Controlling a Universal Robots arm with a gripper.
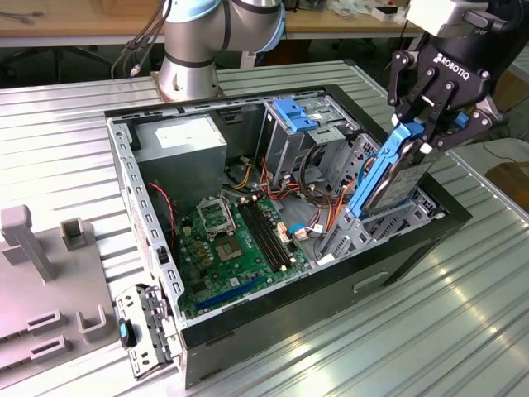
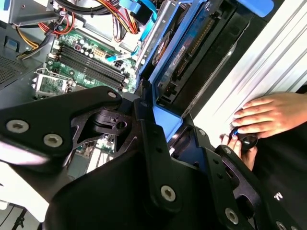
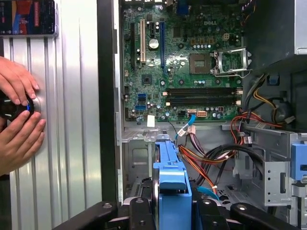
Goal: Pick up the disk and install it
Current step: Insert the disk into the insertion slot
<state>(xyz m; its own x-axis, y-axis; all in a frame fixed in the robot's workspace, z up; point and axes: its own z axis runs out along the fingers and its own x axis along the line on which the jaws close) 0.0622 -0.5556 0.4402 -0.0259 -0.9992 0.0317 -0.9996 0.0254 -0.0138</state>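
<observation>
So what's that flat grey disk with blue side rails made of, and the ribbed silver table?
The flat grey disk looks like dull metal; its blue side rails look like smooth moulded plastic. The ribbed silver table seems metal, probably aluminium: it shines.

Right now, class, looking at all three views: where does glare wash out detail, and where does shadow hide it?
Exterior view: glare streaks the ribbed table; the disk, held in the gripper, is evenly lit. Second wrist view: the table is washed out white. First wrist view: the power-supply box sits in shadow; the motherboard is well lit.
</observation>
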